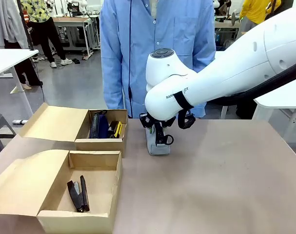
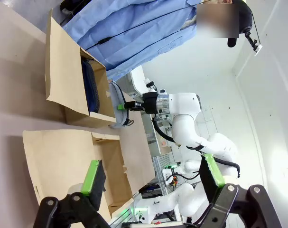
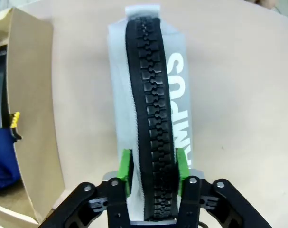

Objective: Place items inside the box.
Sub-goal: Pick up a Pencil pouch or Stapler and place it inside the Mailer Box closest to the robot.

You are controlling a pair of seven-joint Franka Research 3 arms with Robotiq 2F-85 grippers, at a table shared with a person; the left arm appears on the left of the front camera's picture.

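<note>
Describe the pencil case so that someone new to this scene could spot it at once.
On the brown table, find the two open cardboard boxes at the left; the grey pencil case stands on edge just right of the far box. It is the one item outside the boxes, pale grey with a thick black zip along its top, pinched between the right arm's green-padded fingers.

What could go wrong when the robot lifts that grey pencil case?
The right gripper pinches the grey pencil case at one end of its zipper, so it might sag or slip out. It stands on its narrow edge, so a loose grip could topple it. Two boxes sit close; it might land in the far box beside the blue pouch, not the near box with the stapler.
</note>
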